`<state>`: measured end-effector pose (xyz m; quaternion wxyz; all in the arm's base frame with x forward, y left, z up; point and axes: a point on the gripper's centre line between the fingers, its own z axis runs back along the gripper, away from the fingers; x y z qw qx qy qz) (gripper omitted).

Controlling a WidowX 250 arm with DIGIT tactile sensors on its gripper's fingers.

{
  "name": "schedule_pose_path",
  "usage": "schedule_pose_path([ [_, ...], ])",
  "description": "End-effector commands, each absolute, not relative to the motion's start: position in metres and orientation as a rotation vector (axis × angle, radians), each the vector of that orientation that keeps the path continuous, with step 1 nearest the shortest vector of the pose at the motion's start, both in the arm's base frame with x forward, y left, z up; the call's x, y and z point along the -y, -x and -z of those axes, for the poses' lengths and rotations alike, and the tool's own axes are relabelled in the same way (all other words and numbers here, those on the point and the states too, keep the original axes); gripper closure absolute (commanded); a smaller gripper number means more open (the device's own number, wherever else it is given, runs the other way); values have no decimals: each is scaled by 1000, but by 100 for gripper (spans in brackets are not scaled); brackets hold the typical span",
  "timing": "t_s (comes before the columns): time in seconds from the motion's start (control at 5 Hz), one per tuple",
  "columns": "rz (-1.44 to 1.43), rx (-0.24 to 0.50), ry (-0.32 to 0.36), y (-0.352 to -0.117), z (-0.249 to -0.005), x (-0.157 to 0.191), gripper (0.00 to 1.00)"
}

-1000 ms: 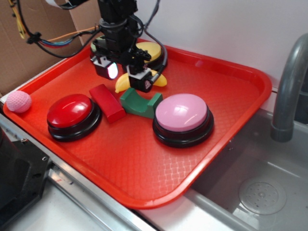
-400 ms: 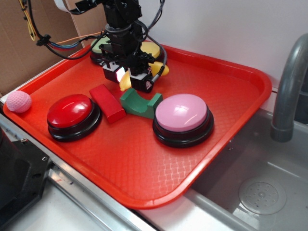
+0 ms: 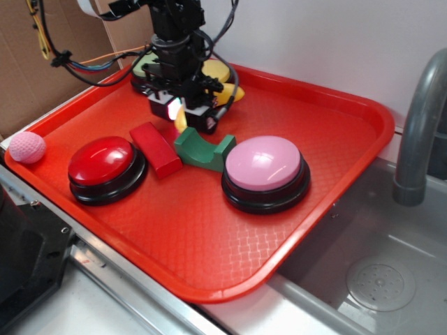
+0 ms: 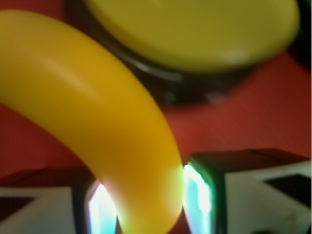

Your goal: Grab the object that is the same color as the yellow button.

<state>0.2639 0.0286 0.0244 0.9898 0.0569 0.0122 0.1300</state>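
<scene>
**Toy banana pinched in the gripper, back of the tray**

You've got the yellow toy banana (image 4: 97, 122) between the two pads of the gripper (image 3: 183, 116), which is closed on it near one end. In the wrist view the banana fills the left half of the frame, curving down between the lit pads (image 4: 195, 195), and both press against its sides. In the exterior view you only see bits of it: a yellow sliver (image 3: 180, 120) between the fingers and the other end poking out to the right of the gripper. Whether it is lifted off the tray or touching it, you cannot tell.

Just behind the banana sits the yellow button (image 3: 216, 70), domed top on a black base, mostly hidden by the arm; up close it shows as a blurred yellow dome (image 4: 195, 29). A pale green button (image 3: 143, 66) peeks out to its left.

In front of the gripper you see a green arch block (image 3: 202, 150) and beside it a red block (image 3: 155, 148). Nearer the camera are a red button (image 3: 105, 166) and a pink button (image 3: 265, 171). All sit on a red tray (image 3: 209, 244). A pink ball (image 3: 26, 147) rests at the tray's left edge. A grey faucet (image 3: 419, 132) and sink (image 3: 370, 272) are to the right.
</scene>
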Motion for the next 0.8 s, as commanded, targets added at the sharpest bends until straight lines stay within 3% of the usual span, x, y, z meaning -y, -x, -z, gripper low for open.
schedule_pose_path([
  [0.0,-360,95,-147,-249,-130,-15,100],
  [0.2,-327,99,-141,-225,-165,-13,100],
  [0.4,-317,123,-104,-204,-180,-15,100],
  [0.6,-307,82,-133,-207,-178,-19,100],
])
